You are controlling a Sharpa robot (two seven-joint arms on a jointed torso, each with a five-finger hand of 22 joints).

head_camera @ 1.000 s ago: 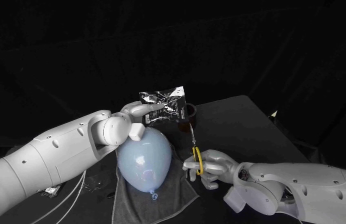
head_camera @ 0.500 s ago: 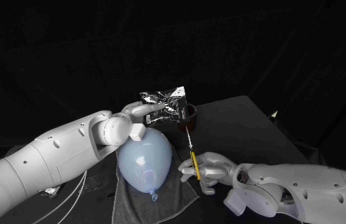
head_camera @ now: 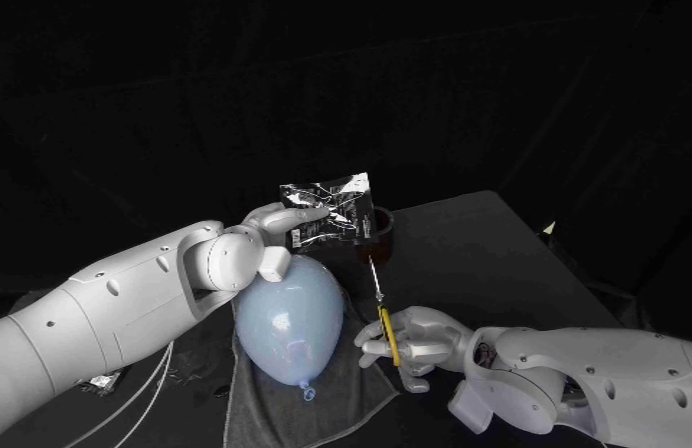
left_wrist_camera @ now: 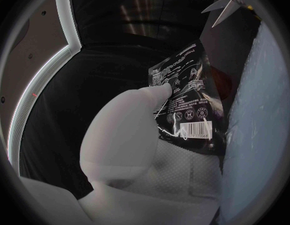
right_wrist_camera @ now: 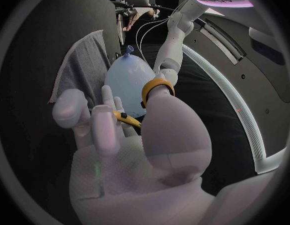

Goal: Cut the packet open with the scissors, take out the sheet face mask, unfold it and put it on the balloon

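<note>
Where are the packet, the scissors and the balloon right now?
packet point(head_camera: 332, 211): head view, middle of its crinkled foil face.
scissors point(head_camera: 385, 318): head view, upper part of the yellow handle.
balloon point(head_camera: 289, 313): head view, middle of its pale blue body.

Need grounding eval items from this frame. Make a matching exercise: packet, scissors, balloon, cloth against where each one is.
Things:
1. packet
2. scissors
3. balloon
4. grey cloth

Places:
A. lies on the grey cloth
B. gripped by the right robot hand
C. spread on the table, under the balloon
D. held up by the left robot hand

Pairs: 1-D, 2-B, 3-A, 4-C
</note>
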